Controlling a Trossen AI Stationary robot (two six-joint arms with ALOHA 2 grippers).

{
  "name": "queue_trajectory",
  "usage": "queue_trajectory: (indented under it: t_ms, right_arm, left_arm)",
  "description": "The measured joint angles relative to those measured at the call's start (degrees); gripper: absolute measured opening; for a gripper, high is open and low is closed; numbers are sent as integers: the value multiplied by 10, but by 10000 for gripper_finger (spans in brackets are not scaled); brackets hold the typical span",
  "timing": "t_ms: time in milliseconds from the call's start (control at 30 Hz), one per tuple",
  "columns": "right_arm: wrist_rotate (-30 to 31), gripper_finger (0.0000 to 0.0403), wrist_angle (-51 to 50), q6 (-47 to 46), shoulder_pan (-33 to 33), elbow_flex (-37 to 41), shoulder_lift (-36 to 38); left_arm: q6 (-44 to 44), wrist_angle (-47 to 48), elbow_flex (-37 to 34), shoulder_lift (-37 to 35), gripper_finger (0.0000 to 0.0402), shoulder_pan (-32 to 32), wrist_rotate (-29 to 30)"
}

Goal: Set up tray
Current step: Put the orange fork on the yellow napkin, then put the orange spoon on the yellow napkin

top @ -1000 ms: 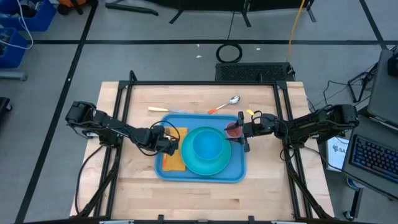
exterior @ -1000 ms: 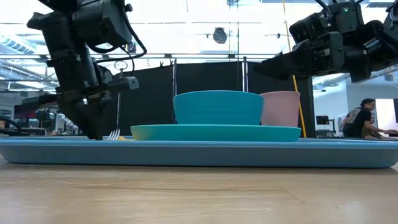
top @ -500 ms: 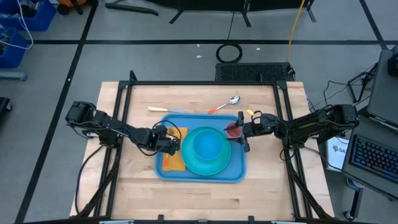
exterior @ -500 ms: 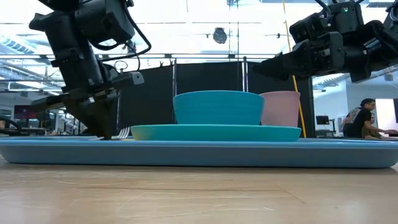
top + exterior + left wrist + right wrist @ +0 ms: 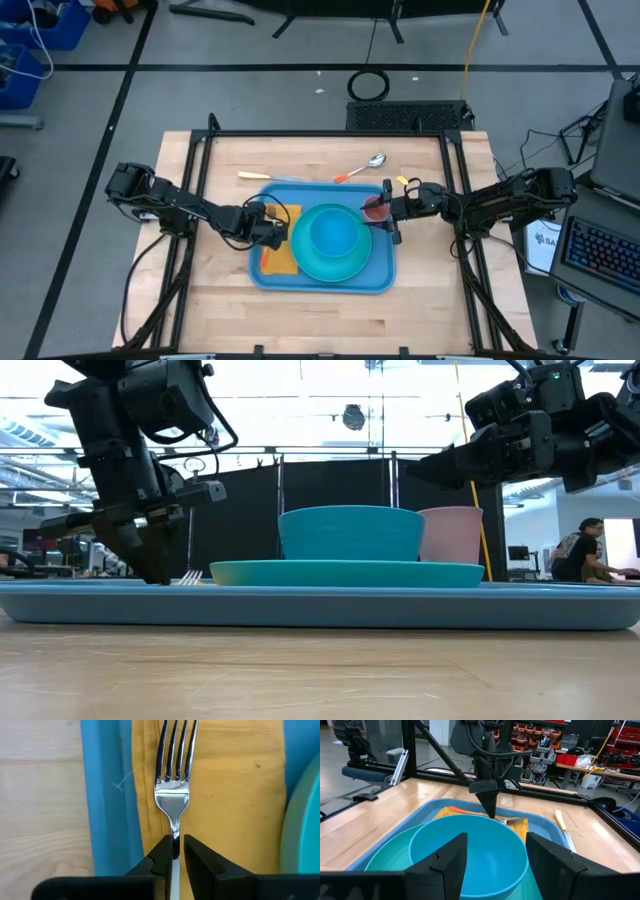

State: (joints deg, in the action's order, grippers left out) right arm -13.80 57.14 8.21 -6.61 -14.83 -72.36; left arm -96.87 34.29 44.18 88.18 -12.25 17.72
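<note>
The light-blue tray lies mid-table. On it lie a yellow-orange napkin at its left and a teal plate carrying a teal bowl; a pink cup stands at its far right corner. My left gripper is low over the napkin, just opening around a silver fork. My right gripper hangs open and empty above the cup, well clear of it in the low view. My left gripper has the fork's thin neck, just behind the tines, between its two fingers. The fingers point steeply down from above. The fork lies along the napkin, tines low at the tray's rim; whether they rest on the napkin I cannot tell.
A spoon with an orange handle and a yellow-handled knife lie on the bare wood beyond the tray's far edge. A black frame borders the table. A person sits far off in the room.
My left gripper has tipped a little toward the plate and swung back, and is just opening around the fork; the tines end slightly nearer the plate than a second ago.
</note>
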Motion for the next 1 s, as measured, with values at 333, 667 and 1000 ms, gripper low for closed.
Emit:
queue_trajectory:
  t_ms: [333, 667, 1000]
  right_arm:
    - [0, 194, -1, 0, 0, 0, 0]
    - [0, 194, -3, 0, 0, 0, 0]
    - [0, 194, -4, -3, 0, 0, 0]
  left_arm:
    - [8, -2, 0, 0, 114, 0, 2]
    - [41, -30, 0, 0, 160, 0, -1]
    - [21, -21, 0, 0, 170, 0, -9]
